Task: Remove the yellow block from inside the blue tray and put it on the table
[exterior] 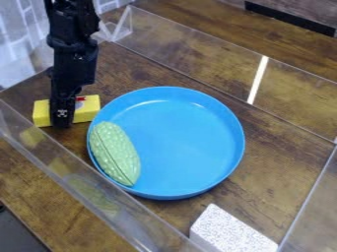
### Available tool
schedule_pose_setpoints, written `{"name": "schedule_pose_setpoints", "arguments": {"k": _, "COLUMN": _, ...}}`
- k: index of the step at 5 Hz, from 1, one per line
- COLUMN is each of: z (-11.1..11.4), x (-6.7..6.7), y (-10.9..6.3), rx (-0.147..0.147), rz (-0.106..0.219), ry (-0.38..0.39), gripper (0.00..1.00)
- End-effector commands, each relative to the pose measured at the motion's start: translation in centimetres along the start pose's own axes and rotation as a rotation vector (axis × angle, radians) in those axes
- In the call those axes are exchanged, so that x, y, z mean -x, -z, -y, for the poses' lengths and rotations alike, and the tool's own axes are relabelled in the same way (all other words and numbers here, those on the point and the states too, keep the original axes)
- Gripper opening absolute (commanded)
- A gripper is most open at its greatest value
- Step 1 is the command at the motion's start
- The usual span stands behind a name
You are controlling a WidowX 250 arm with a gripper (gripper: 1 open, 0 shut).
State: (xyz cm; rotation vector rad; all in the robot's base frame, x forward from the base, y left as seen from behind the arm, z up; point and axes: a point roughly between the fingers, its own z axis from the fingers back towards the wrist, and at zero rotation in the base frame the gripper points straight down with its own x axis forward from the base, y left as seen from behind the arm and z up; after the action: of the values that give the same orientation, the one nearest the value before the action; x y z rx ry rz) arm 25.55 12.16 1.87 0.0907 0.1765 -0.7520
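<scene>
One yellow block [83, 104] lies outside the tray [182, 143], on the table [161, 219] just beside it, so removing looks done, and only releasing seems left, as the end effector [63, 114] is clamped on it.

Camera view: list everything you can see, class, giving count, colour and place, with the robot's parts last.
yellow block: one, yellow, on the table beside the tray
blue tray: one, blue, middle of the table
corn-like item: one, green, in the tray
foam block: one, speckled white, near corner
table: one, brown, beneath everything
walls: clear, around the table
arm: one, black, above the block
tool: one, black, at the block
</scene>
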Motion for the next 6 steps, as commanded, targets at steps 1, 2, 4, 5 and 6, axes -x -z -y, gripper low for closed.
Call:
{"name": "schedule_pose_setpoints", "arguments": {"k": 1, "z": -0.85, "x": 0.26, "y": -0.77, "rx": -0.023, "rz": 0.016, "ry": -0.022, "gripper": 0.00}}
{"name": "schedule_pose_setpoints", "arguments": {"k": 2, "z": -0.87, "x": 0.19, "y": -0.81, "rx": -0.023, "rz": 0.016, "ry": -0.023, "gripper": 0.00}}
{"name": "schedule_pose_setpoints", "arguments": {"k": 4, "z": -0.93, "x": 0.02, "y": -0.86, "rx": -0.023, "rz": 0.016, "ry": -0.024, "gripper": 0.00}}
{"name": "schedule_pose_setpoints", "arguments": {"k": 5, "z": -0.97, "x": -0.04, "y": -0.86, "rx": -0.023, "rz": 0.017, "ry": -0.024, "gripper": 0.00}}
{"name": "schedule_pose_setpoints", "arguments": {"k": 6, "z": -1.00, "x": -0.09, "y": -0.94, "rx": -0.022, "rz": 0.017, "ry": -0.025, "gripper": 0.00}}
